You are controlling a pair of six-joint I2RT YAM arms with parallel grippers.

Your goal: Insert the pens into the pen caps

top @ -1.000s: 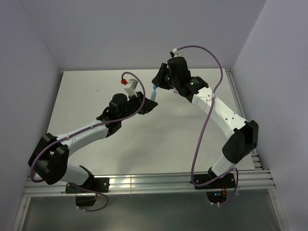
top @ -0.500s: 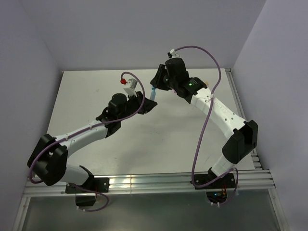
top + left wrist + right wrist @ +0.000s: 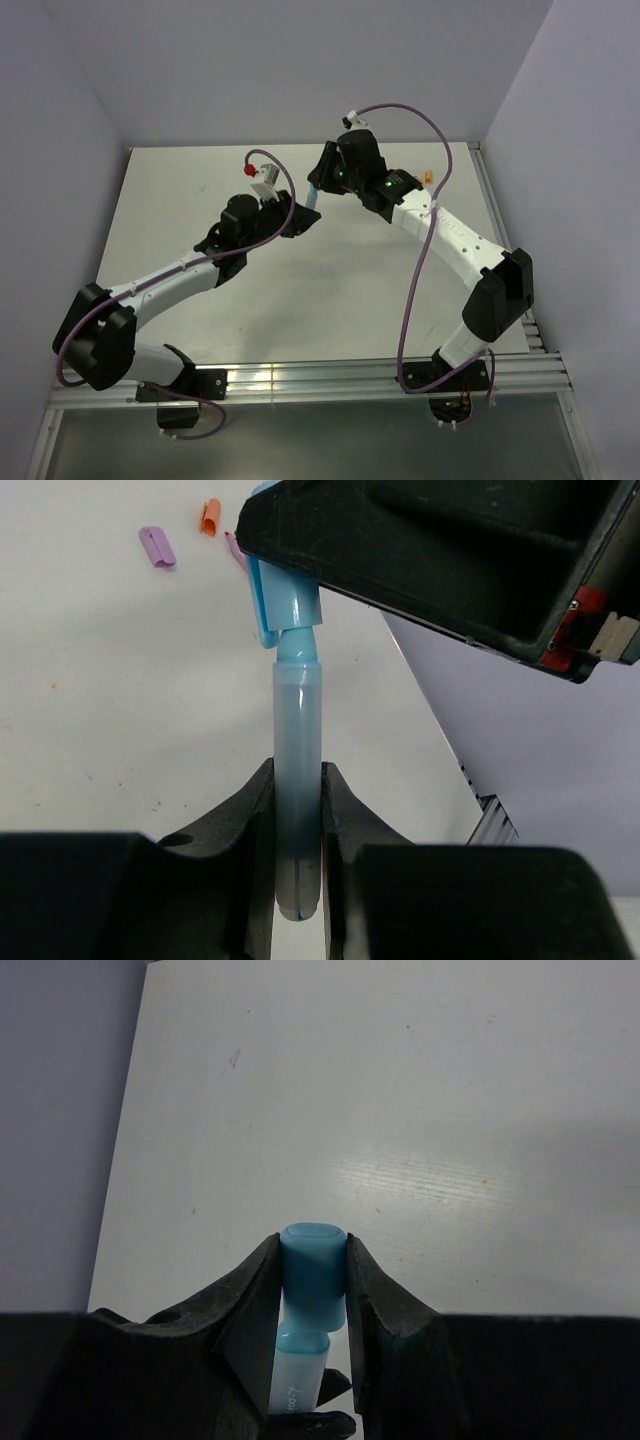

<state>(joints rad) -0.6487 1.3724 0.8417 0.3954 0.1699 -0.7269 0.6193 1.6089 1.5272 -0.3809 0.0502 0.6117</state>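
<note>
Step in hand: you are mating the light blue pen (image 3: 297, 720) with the blue cap (image 3: 284, 596), both held clear of the tabletop (image 3: 110, 700).
Left hand (image 3: 297, 792): clenched on the pen's lower barrel.
Right hand (image 3: 313, 1260): grasping the cap by its sides.
Seating: the pen's neck shows below the cap; judged not fully home.
Next move: press straight along the pen's axis, keeping both aligned.
Loose on tabletop: purple cap (image 3: 157, 547), orange cap (image 3: 209, 516).
</note>
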